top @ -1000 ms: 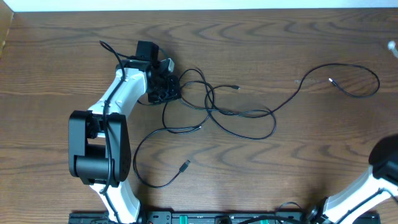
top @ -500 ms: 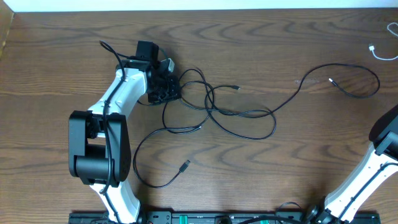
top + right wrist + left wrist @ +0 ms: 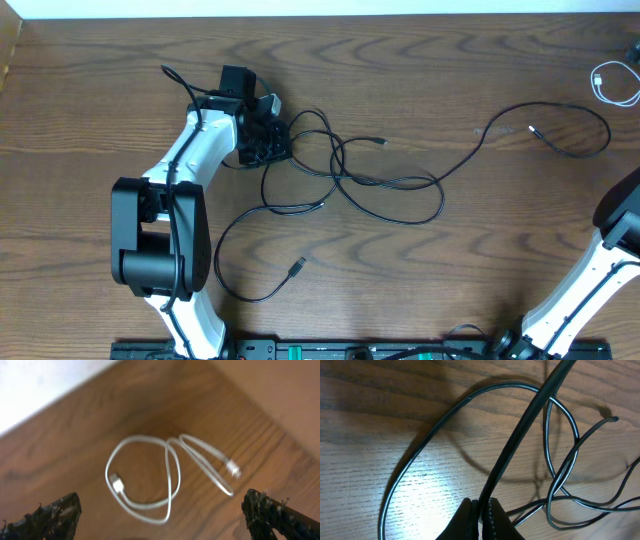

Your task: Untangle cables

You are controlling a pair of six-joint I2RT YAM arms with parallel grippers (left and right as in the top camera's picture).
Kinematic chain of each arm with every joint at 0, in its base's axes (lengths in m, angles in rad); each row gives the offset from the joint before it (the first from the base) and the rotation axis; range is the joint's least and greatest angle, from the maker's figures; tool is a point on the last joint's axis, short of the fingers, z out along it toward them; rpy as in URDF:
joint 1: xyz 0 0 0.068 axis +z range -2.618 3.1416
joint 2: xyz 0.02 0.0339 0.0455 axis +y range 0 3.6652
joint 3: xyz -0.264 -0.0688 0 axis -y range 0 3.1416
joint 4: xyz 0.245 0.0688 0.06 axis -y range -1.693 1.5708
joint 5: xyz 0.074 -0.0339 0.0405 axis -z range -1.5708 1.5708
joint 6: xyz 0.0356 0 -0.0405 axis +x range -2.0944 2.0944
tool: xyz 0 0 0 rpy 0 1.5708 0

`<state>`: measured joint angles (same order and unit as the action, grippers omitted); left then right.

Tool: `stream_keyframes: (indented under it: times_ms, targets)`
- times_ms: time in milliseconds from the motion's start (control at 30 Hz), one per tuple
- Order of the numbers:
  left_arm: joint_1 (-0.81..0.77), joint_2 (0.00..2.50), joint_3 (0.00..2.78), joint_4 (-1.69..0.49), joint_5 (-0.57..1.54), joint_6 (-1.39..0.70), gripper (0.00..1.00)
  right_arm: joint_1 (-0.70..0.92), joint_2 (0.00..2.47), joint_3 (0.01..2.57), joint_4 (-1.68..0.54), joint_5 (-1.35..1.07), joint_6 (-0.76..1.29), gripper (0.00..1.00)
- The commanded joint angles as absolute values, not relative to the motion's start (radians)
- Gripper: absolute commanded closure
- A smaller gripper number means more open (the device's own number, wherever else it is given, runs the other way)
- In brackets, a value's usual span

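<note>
Several long black cables (image 3: 345, 172) lie looped over one another at the table's middle. My left gripper (image 3: 262, 140) sits at their left end. In the left wrist view it (image 3: 481, 506) is shut on one black cable (image 3: 520, 435) that runs up and right from the jaws, with more loops (image 3: 560, 485) on the wood beyond. Another black cable (image 3: 560, 132) curls at the right. A short white cable (image 3: 615, 84) lies loose at the far right edge. Seen from the right wrist, that white cable (image 3: 167, 472) rests on the table below my open right gripper (image 3: 162, 512), with nothing between its fingers.
The table's back edge meets a white surface (image 3: 320, 8) along the top. My left arm's base (image 3: 244, 349) stands at the front left, and my right arm (image 3: 600, 270) rises at the front right corner. A black plug end (image 3: 298, 265) lies near the front.
My right gripper has opened and let go of the white cable, which now lies in a loop at the far right. The left gripper has held still on its black cable.
</note>
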<state>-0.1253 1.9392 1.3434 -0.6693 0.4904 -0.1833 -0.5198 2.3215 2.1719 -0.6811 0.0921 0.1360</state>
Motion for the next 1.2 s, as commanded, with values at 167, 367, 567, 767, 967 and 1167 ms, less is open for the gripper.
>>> stream_keyframes:
  times_ms: [167,367,567,767,967,1167]
  targets:
    - [-0.126,1.894,1.373,-0.667,0.479,-0.156,0.93,-0.465,2.148,2.185,-0.912,-0.125,0.006,0.01]
    - [-0.126,1.755,1.378,-0.652,0.477,-0.107,0.92,-0.389,2.067,2.185,-1.093,-0.344,-0.045,0.01]
    - [-0.126,1.620,1.378,-0.650,0.478,-0.108,0.93,-0.283,2.063,2.184,-1.225,-0.399,-0.096,0.01]
    - [-0.126,1.586,1.378,-0.677,0.486,-0.109,0.93,-0.156,2.063,2.184,-1.298,-0.390,-0.163,0.01]
    - [-0.126,1.587,1.378,-0.677,0.485,-0.108,0.93,-0.061,2.064,2.159,-1.305,-0.330,-0.166,0.01]
    - [-0.126,1.588,1.377,-0.677,0.485,-0.108,0.93,-0.007,2.064,2.111,-1.303,-0.325,-0.154,0.01]
